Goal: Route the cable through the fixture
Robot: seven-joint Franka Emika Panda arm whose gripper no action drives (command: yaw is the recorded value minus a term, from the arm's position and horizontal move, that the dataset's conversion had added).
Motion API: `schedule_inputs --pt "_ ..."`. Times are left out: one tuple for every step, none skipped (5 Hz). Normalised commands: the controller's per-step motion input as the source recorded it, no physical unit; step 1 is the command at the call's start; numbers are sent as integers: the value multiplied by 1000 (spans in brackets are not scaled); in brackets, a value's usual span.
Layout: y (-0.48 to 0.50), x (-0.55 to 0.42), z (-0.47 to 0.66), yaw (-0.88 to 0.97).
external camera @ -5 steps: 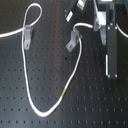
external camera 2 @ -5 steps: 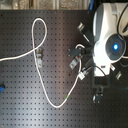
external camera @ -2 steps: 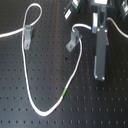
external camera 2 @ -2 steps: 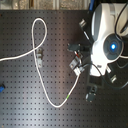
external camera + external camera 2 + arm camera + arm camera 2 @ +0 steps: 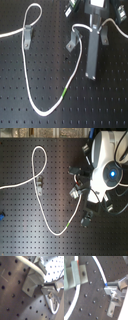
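Observation:
The white cable loops past a left grey clip, sags toward the near side with its green band, then rises to the middle grey clip and runs on behind the arm. In the second exterior view the cable's green band lies below the middle clip. My gripper hangs just right of the middle clip in the first exterior view; it also shows in the second exterior view. In the first wrist view a clip sits beside the fingertips with the cable over it. The second wrist view shows the cable ending at the shut fingertips.
A third grey clip stands right of the gripper in the first exterior view. The left clip also shows in the second exterior view. The black perforated board covers the whole scene. A small blue object lies at the second exterior view's left edge.
The gripper has moved left in both exterior views, closer to the middle clip. The cable's upper stretch by that clip looks about the same.

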Motion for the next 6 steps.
schedule_inputs --pt "-362 -39 380 714" --pt "-386 -57 316 671" --pt "-7 2 292 1000" --pt "2 5 251 999" --pt "2 4 236 999" --pt "2 4 244 999"
